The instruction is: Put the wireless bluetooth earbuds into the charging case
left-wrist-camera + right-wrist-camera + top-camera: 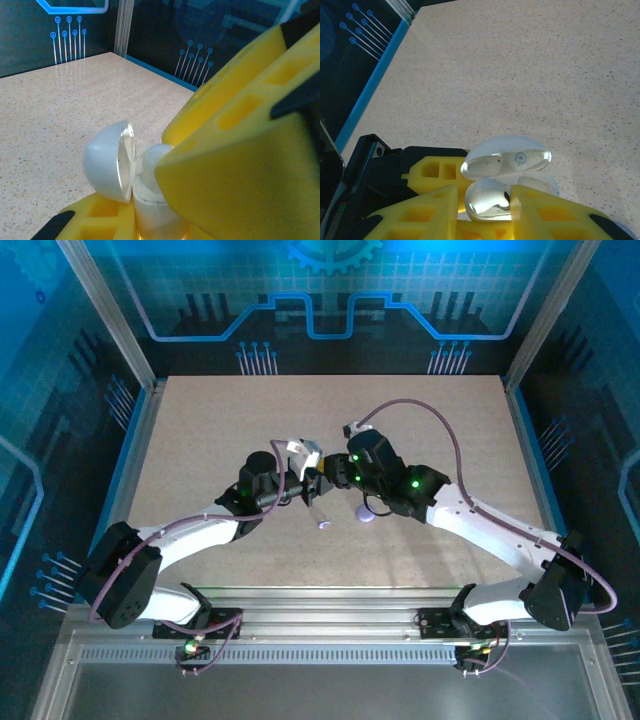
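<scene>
Your left tool [150, 222] is pressed together on the base of the charging case [507, 155] and holds it over the middle of the worktop [220, 420] with the lid swung open. Your right tool [485, 194] meets it from the opposite side. Its fingers flank one earbud [155, 156], a rounded white body sitting at the mouth of the base. You cannot tell whether they are pinching it or only standing beside it.

By my reading you are about halfway. That first bud looks to be at or in its well, though the pictures do not show whether it is fully seated. The loose earbud [322, 525] lies on the worktop just in front of the two tools, apart from the case, and has yet to be picked up and inserted. A rounder lavender lump [366, 512] rests by the right arm, too small to identify.

The worktop is a flat, matte, beige speckled board. Dark wall panels [320, 300] printed with glowing blue circuit lines enclose it, with aluminium posts [105, 310] at the corners. A grooved metal rail [330, 625] along the near edge carries both arm bases.
</scene>
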Robot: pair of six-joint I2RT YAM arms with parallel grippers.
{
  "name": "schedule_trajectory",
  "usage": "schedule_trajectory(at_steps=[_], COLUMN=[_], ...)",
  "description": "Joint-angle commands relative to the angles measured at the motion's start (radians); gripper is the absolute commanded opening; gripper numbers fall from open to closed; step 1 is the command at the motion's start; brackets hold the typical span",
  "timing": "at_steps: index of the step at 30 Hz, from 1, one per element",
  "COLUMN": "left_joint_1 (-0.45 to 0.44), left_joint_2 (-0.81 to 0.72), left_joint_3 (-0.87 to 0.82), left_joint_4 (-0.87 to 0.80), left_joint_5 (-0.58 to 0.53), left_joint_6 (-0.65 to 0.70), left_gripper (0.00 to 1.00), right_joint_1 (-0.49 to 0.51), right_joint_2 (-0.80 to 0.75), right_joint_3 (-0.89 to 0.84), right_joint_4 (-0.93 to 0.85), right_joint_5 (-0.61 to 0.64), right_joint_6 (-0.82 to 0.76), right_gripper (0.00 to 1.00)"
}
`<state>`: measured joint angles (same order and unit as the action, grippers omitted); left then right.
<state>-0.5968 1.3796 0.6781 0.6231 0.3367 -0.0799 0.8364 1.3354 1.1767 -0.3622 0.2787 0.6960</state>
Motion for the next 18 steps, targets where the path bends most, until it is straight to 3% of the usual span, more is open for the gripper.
schedule_trajectory(at_steps=[1, 18], left_joint_1=[-0.003, -0.002], left_joint_2=[-0.013, -0.019], left_joint_3=[0.033, 0.035], left_joint_4=[0.053, 0.051], left_joint_5=[0.012, 0.013], left_joint_6=[0.005, 0.009], left_gripper=[0.2, 0.2], right_joint_1=[-0.008, -0.023], right_joint_2=[-0.02, -0.045], right_joint_3=[-0.017, -0.029], right_joint_4=[0.019, 0.06], right_joint_5=[-0.028, -0.049], right_joint_6=[0.017, 0.025], right_gripper=[0.34, 0.47])
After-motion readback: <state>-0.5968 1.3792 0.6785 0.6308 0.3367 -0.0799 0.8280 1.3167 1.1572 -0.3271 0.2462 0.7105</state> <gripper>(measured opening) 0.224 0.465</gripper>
